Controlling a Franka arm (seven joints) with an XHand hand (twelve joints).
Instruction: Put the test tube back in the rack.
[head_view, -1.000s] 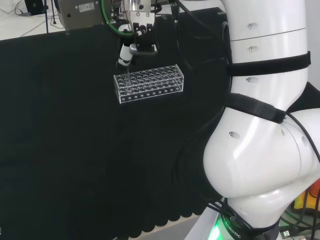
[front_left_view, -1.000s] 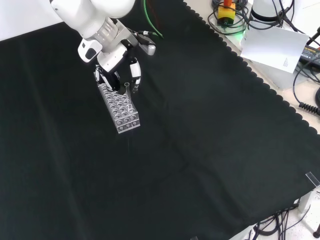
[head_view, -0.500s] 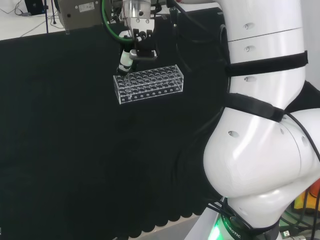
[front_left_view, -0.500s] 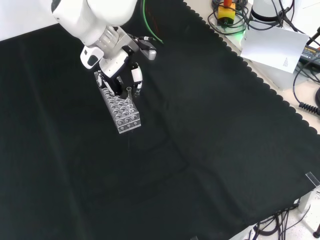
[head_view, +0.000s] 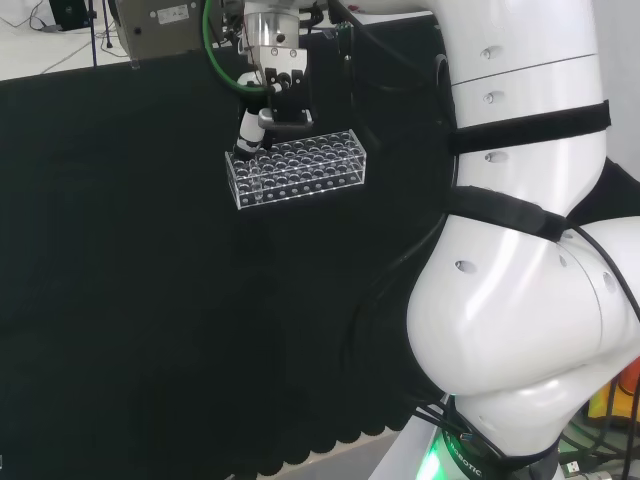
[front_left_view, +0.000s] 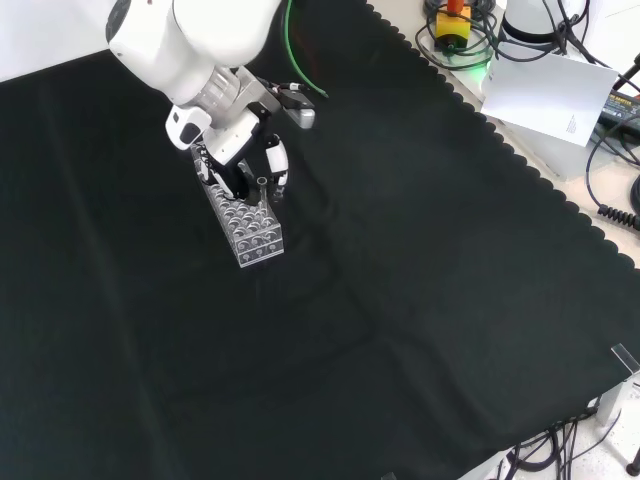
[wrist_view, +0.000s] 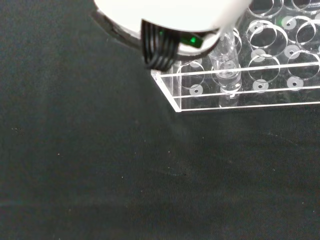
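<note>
A clear plastic rack (head_view: 310, 170) with several rows of holes stands on the black cloth. In the front view the rack (front_left_view: 252, 232) lies lengthwise under the hand (front_left_view: 235, 150). The hand (head_view: 270, 105) hangs over the rack's left end in the head view, fingers curled round a clear test tube (front_left_view: 262, 188). The tube stands upright, its lower end inside a hole near the rack's corner. The wrist view shows the tube (wrist_view: 226, 55) passing down through the rack (wrist_view: 260, 80) below a blurred white part of the hand (wrist_view: 170, 15).
The arm's white links (head_view: 530, 250) stand at the head view's right. Beyond the cloth's scalloped edge (front_left_view: 520, 165) in the front view lie a white sheet (front_left_view: 550, 90) and cables (front_left_view: 610, 150). Open black cloth (front_left_view: 400, 320) spreads around the rack.
The hand has come down and shifted a little along the rack's end. The test tube it holds now sits lower, into a hole of the rack.
</note>
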